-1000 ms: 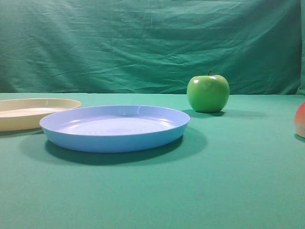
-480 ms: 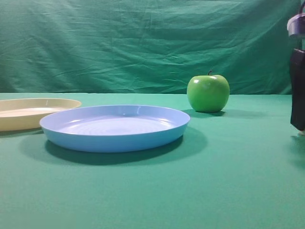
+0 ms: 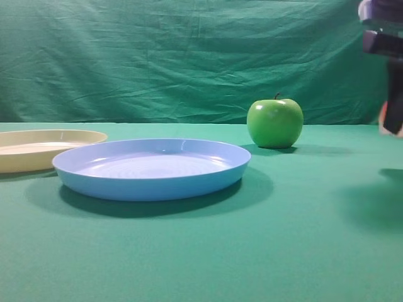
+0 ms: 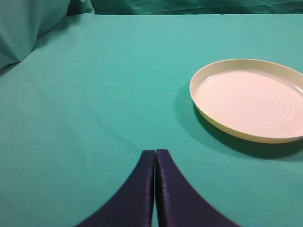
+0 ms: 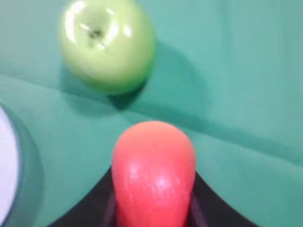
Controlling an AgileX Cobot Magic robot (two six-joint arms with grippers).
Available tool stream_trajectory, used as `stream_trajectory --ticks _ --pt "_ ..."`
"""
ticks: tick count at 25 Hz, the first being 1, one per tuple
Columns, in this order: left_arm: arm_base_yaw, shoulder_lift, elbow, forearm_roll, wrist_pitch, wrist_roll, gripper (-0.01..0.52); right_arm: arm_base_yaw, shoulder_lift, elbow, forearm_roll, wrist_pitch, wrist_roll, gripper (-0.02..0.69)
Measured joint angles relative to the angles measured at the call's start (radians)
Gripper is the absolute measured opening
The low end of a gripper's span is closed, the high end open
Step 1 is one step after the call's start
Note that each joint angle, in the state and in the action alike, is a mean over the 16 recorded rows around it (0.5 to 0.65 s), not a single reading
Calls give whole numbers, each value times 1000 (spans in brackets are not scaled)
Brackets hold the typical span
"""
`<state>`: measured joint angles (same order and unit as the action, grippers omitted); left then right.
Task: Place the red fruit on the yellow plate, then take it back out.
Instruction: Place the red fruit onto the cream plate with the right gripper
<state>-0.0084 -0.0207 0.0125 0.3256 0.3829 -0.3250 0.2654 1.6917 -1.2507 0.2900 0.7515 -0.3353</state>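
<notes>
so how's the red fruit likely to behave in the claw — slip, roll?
The red fruit looks smooth and rounded, so it may be slippery between the right claw pads. It shows no flat side, so it will probably roll if set down carelessly on the yellow plate. It keeps its shape in the grip, so it is likely stiff rather than soft.

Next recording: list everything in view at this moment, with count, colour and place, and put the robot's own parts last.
red fruit: one, red, held off the cloth between the right fingers, near the apple
yellow plate: one, pale yellow, far left, empty
blue plate: one, light blue, centre-left, empty
apple: one, green, right of centre, upright
cloth: green, covering table and backdrop
left gripper: dark fingers pressed together, holding nothing
right gripper: dark fingers shut on the red fruit
</notes>
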Motion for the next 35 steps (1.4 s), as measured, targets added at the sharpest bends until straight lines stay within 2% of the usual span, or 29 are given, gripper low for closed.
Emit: stream_trajectory --ticks 20,26,35 --pt "0 0 0 0 0 0 0 424 404 -678 31 96 -47 205" --pt "0 0 0 0 0 0 0 505 517 -772 35 59 -82 205" --pt "0 0 0 0 0 0 0 566 643 -804 52 -65 -170 210"
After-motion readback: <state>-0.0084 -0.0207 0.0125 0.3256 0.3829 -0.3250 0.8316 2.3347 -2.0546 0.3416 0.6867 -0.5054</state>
